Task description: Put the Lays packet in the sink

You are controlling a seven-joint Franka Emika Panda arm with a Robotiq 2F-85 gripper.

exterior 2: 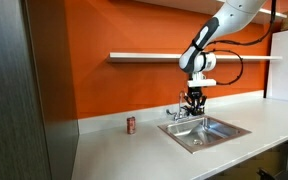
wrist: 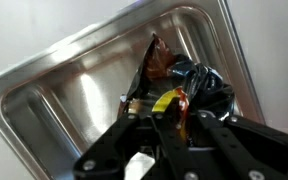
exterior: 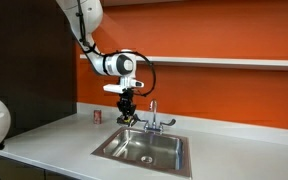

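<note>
My gripper (wrist: 169, 125) is shut on the Lays packet (wrist: 159, 72), a crumpled dark packet with yellow and red print. In the wrist view the packet hangs from the fingers over the steel sink (wrist: 74, 95) basin. In both exterior views the gripper (exterior: 129, 112) (exterior 2: 194, 102) hovers above the back of the sink (exterior: 144, 148) (exterior 2: 206, 131), next to the faucet (exterior: 153, 115). The packet shows there only as a small dark bundle (exterior: 130, 119) under the fingers.
A small red can (exterior: 97, 116) (exterior 2: 131, 124) stands on the white counter by the orange wall. A shelf (exterior 2: 144, 57) runs along the wall above. A dark cabinet (exterior 2: 24, 90) stands at the counter's end.
</note>
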